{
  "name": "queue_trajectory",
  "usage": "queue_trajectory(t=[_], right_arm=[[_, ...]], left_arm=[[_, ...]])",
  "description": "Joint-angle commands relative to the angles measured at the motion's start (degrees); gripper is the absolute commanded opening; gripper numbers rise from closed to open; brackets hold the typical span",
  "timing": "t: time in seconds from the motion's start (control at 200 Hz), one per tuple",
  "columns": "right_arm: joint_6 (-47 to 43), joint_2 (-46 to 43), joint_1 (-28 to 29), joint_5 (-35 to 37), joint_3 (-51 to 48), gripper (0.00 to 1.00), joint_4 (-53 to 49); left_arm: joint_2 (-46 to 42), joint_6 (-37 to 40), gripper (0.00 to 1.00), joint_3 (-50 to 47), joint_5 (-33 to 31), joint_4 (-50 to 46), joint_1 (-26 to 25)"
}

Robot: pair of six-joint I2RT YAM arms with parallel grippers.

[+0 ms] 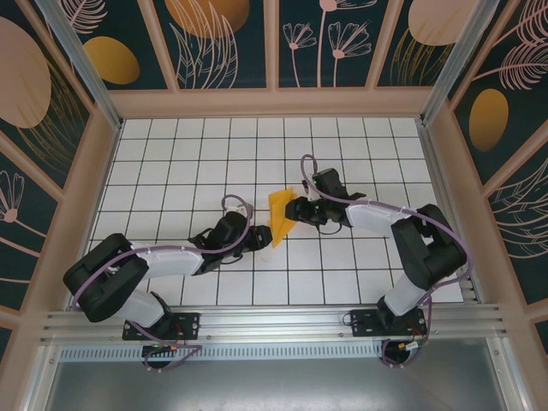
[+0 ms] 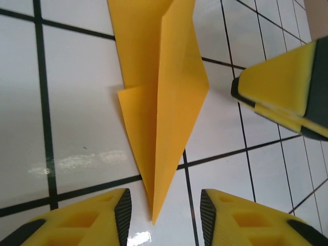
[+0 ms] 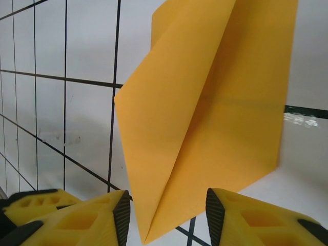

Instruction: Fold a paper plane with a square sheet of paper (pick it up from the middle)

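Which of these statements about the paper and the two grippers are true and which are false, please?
1. The paper plane sits on the table between the two grippers. True.
2. The left gripper is clamped shut on the paper plane. False: its jaws stand apart, with the plane's pointed tip in the gap, unpinched.
3. The paper is a flat, unfolded square. False: it is folded along creases into a pointed dart shape.
4. The right gripper is open, with a tip of the plane in front of its jaws. True.
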Motion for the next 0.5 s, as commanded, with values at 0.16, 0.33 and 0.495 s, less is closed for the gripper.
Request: queue_trajectory(t=[0.16,0.33,0.495], right_arm=[[-0.16,6.51,1.51,-1.82,3.48,0.43,3.51],[-0.51,9.36,1.80,-2.61,5.08,0.42,4.39],[-0.99,11.24,2.16,-3.66,6.34,0.40,4.81]], left_arm=[[-1.68,-2.26,0.54,-0.72,-4.02,0.26,0.52],[-1.79,-3.14,0.59,-1.65,-4.11,1.09,0.57],[-1.95,-3.80,0.65,-2.47,-4.28,1.78,0.73]])
